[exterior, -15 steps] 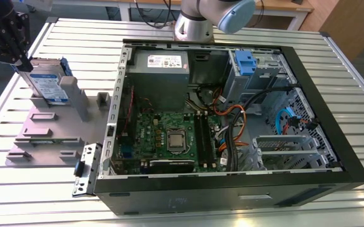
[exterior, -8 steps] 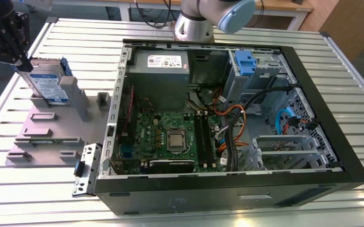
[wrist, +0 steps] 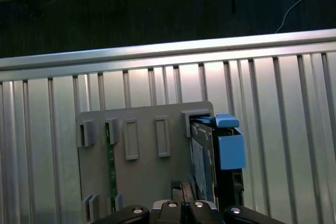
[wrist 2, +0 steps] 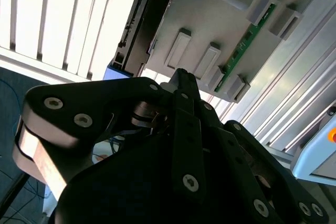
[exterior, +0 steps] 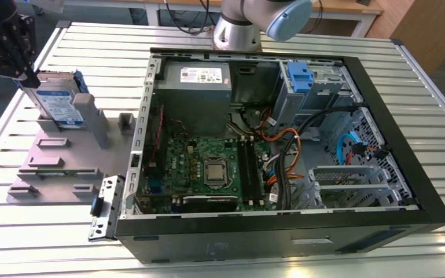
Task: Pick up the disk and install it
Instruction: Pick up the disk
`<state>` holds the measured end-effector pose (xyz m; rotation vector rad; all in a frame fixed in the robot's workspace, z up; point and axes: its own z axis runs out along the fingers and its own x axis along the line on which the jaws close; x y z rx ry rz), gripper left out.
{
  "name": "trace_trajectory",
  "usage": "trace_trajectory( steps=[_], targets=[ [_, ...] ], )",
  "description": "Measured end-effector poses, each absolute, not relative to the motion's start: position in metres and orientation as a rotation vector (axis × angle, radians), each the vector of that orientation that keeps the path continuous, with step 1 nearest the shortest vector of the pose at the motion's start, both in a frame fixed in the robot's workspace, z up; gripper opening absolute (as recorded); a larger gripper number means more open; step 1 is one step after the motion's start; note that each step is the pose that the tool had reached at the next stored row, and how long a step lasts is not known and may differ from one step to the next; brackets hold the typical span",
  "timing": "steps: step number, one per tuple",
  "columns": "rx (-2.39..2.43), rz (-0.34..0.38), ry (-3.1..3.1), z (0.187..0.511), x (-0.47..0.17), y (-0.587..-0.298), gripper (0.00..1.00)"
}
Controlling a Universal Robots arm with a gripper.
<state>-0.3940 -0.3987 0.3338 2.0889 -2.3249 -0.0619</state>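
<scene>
Our tool (wrist 2: 181, 76) looks closed on nothing, jaws pressed together. The disk (exterior: 58, 104) stands on edge in the grey holder (exterior: 56, 165) on the worktop (exterior: 37, 237), just beside the tool's tip.

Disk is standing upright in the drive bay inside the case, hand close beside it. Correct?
Not quite. The disk stands upright, but in a slot of the grey fixture outside the case, on the exterior view's left, not in a drive bay. The exterior view shows it. The hand is close beside it.
</scene>
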Motion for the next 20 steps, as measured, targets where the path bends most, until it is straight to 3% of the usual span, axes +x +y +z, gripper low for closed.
trace_trajectory(
  steps=[20],
  targets=[
    [2.129, -0.061, -2.288, 0.3338, -0.3940, -0.3987, 0.11]
  ],
)
